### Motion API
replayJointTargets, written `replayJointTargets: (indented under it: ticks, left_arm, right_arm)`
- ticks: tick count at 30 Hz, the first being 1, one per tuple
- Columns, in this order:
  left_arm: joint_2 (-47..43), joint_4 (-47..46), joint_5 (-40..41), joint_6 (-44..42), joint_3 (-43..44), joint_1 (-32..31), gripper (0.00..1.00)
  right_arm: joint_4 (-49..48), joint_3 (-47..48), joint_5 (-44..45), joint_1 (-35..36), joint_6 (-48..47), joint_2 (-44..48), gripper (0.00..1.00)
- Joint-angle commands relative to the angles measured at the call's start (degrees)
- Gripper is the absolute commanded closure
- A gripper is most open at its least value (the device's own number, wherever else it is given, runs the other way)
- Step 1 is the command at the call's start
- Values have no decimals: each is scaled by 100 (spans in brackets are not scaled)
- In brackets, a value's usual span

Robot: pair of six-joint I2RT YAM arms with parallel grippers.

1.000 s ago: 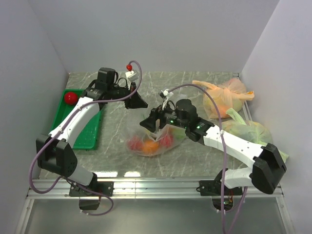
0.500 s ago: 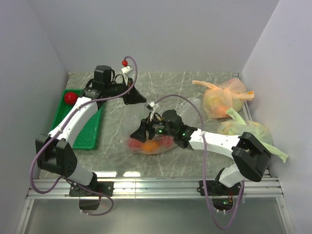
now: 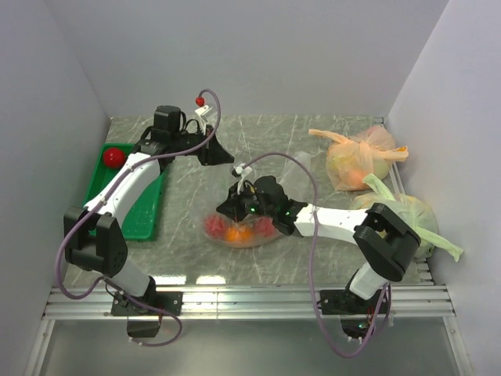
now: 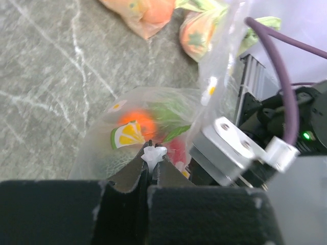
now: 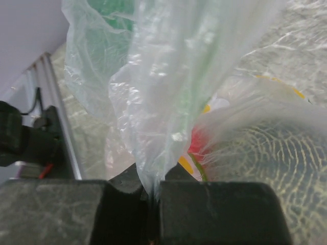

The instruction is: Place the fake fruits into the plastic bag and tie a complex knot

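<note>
The clear plastic bag lies on the table's middle with red and orange fake fruits inside. My left gripper hangs behind it, shut on a twisted white end of the bag's handle. Below it, through the film, show an orange fruit and a red one. My right gripper sits low at the bag's top edge, shut on a bunched fold of the film. A red fruit and a netted green piece show behind that fold. One red ball rests in the green tray.
An orange-tinted filled bag sits at the back right. A pale green filled bag lies in front of it by the right wall. The green tray lies along the left wall. A metal rail runs along the near edge.
My right gripper has swung left and down onto the bag and shut on its film. The left gripper has shifted only slightly, still gripping the handle.
</note>
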State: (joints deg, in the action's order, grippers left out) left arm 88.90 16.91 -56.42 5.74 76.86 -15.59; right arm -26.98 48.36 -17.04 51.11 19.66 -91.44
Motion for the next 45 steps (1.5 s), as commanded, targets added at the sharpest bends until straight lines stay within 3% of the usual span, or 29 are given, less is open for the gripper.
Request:
replayJointTargets:
  ticks: [1,9,10,12,13,16,18,20,22,24,29,33,35,38,41,45]
  left_arm:
    - [83,-785,368,42,452,109,100]
    - [233,-496,422,-143,646,127,100]
    - [207,-461,404,-160,646,127,99]
    - [58,-408,395,-178,594,127,86]
    - [-4,-390,387,-178,541,136,69]
    - [-276,-346,483,-47,488,136,29]
    - [-391,-232,614,-20,497,162,14]
    - [-575,-188,659,15,497,223,7]
    - [-698,-39,676,59,558,285,1]
    - [-918,75,729,225,541,399,1]
    - [-1805,-328,974,875,-188,802,1]
    - [-2386,47,897,675,-540,1146,1]
    - [-2439,547,234,412,-567,1417,1]
    - [-2509,989,-52,-160,-751,1454,1]
    - [-2676,701,-1,-91,-1251,1445,1]
    - [-2738,-18,70,129,-1691,1410,1]
  right_arm:
    - [729,260,-186,92,-515,-391,100]
    - [1281,736,-79,30,-700,-472,100]
    - [1431,876,-141,30,-727,-428,94]
    - [1791,982,-282,30,-823,-191,75]
    - [1880,1017,-335,30,-832,-68,61]
    - [2240,1044,-423,39,-928,607,42]
    - [2468,1018,-406,39,-981,855,34]
    - [2645,983,-388,31,-1174,1197,29]
    - [2926,956,-344,39,-1428,1539,16]
    - [3189,956,-292,30,-1561,1751,7]
    - [3506,868,-133,-5,-1905,2305,4]
    - [3857,921,-745,-294,-2221,3148,3]
    - [4129,1026,-1046,-724,-2212,3597,3]
    - [4666,992,-1731,-1743,-2124,4098,4]
    - [5184,860,-1926,-2515,-2396,4634,4]
    - [5720,369,-1496,-3132,-2678,5258,2]
